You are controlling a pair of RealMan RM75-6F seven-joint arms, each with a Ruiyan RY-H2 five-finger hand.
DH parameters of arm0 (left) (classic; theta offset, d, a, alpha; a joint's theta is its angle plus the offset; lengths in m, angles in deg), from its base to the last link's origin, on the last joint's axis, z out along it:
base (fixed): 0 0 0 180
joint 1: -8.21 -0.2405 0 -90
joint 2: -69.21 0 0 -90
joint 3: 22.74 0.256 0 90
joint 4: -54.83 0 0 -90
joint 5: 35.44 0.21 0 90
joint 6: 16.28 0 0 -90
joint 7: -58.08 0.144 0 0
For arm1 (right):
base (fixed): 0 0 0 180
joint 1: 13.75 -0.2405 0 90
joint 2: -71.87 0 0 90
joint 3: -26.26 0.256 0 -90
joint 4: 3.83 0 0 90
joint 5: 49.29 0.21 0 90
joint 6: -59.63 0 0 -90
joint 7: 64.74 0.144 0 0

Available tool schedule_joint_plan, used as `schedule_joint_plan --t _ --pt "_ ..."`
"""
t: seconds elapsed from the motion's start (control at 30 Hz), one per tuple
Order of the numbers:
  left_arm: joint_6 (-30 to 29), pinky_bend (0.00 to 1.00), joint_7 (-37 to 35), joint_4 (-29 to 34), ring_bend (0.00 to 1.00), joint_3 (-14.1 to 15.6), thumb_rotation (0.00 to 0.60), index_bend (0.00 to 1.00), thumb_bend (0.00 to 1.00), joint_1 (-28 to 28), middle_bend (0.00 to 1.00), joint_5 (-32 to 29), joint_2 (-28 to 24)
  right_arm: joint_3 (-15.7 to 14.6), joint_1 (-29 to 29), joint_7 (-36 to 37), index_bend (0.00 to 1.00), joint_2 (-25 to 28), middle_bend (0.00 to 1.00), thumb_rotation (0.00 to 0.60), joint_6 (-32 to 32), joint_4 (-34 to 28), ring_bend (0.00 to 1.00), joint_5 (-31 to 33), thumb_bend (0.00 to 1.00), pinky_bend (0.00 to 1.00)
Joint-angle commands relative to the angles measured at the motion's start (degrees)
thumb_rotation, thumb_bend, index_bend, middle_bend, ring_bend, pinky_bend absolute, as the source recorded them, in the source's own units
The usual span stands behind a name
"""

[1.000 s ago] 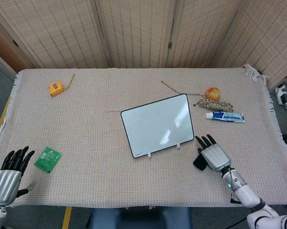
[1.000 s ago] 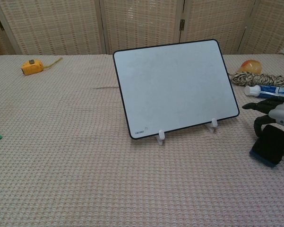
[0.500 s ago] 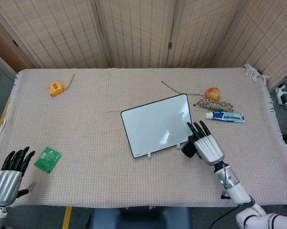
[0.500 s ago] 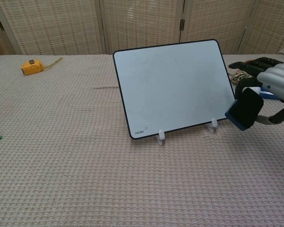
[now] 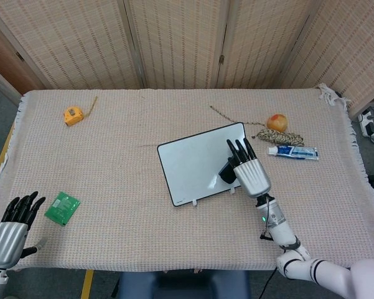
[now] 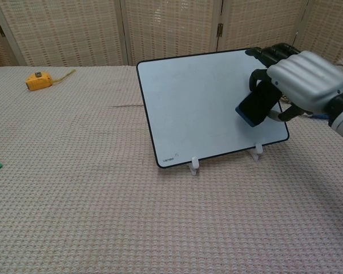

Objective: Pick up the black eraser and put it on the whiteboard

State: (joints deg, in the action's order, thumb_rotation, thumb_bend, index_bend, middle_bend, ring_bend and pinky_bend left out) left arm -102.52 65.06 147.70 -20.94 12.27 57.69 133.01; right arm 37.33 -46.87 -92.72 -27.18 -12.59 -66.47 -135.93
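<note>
The whiteboard [image 5: 196, 163] [image 6: 200, 105] leans on two small white feet in the middle of the table. My right hand [image 5: 247, 169] [image 6: 299, 80] grips the black eraser [image 5: 228, 170] [image 6: 257, 103], which has a blue underside, and holds it in front of the board's right part. Whether the eraser touches the board I cannot tell. My left hand [image 5: 11, 227] rests at the table's near left corner with fingers apart and nothing in it.
A green card [image 5: 63, 207] lies near the left hand. A yellow tape measure [image 5: 73, 114] [image 6: 39, 80] sits at the far left. Right of the board lie a toothpaste tube [image 5: 292, 151], a rope bundle [image 5: 279, 137] and an orange fruit [image 5: 277, 121].
My right hand has lifted the eraser off the table at the right and carried it left and up, over the whiteboard's right side. The left hand has stayed still.
</note>
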Motion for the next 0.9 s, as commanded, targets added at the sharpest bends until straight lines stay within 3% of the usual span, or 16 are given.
schedule_joint_plan --t 0.03,0.1,0.27,0.33,0.53,0.67,0.8,0.9 --pt "0.2 0.0 0.0 0.1 0.0 0.0 0.6 0.0 0.24 0.1 0.01 -0.2 -0.1 1.1 -1.6 0.1 0.58 -2.4 0.04 0.6 0.6 3.2 0.03 1.1 0.31 0.0" --pt "0.1 0.0 -0.1 0.1 0.0 0.0 0.6 0.0 0.24 0.1 0.01 -0.1 -0.2 1.3 -2.0 0.5 0.51 -3.0 0.03 0.6 1.3 4.1 0.03 1.8 0.31 0.0" --pt "0.7 0.0 -0.3 0.0 0.0 0.0 0.6 0.0 0.24 0.3 0.01 -0.3 -0.2 1.2 -2.3 1.5 0.1 -3.5 0.0 0.6 1.2 5.5 0.0 2.2 0.31 0.0" --pt "0.8 0.0 -0.2 0.0 0.0 0.0 0.6 0.0 0.24 0.4 0.01 -0.4 -0.2 1.0 -2.1 2.0 0.03 -3.1 0.0 0.6 1.0 5.1 0.0 2.3 0.31 0.0" --pt "0.8 0.0 0.2 0.1 0.0 0.0 0.6 0.0 0.24 0.4 0.01 -0.5 -0.1 0.4 -1.6 1.9 0.0 -1.3 0.0 0.6 0.6 2.1 0.0 2.4 0.31 0.0" --pt "0.3 0.0 -0.1 0.1 0.0 -0.1 0.6 0.0 0.24 0.2 0.01 -0.3 -0.2 -1.5 0.8 1.2 0.0 2.7 0.0 0.6 -0.9 -4.2 0.0 1.9 0.31 0.0" --pt "0.2 0.0 -0.2 0.0 0.0 -0.1 0.6 0.0 0.24 0.2 0.01 -0.4 -0.2 -5.2 5.9 0.5 0.0 11.6 0.0 0.6 -1.7 -17.9 0.0 3.3 0.31 0.0" --pt "0.1 0.0 0.3 0.1 0.0 -0.2 0.6 0.0 0.24 0.1 0.01 -0.4 0.0 -8.7 10.3 -2.6 0.0 21.8 0.0 0.6 -0.6 -31.0 0.0 7.4 0.31 0.0"
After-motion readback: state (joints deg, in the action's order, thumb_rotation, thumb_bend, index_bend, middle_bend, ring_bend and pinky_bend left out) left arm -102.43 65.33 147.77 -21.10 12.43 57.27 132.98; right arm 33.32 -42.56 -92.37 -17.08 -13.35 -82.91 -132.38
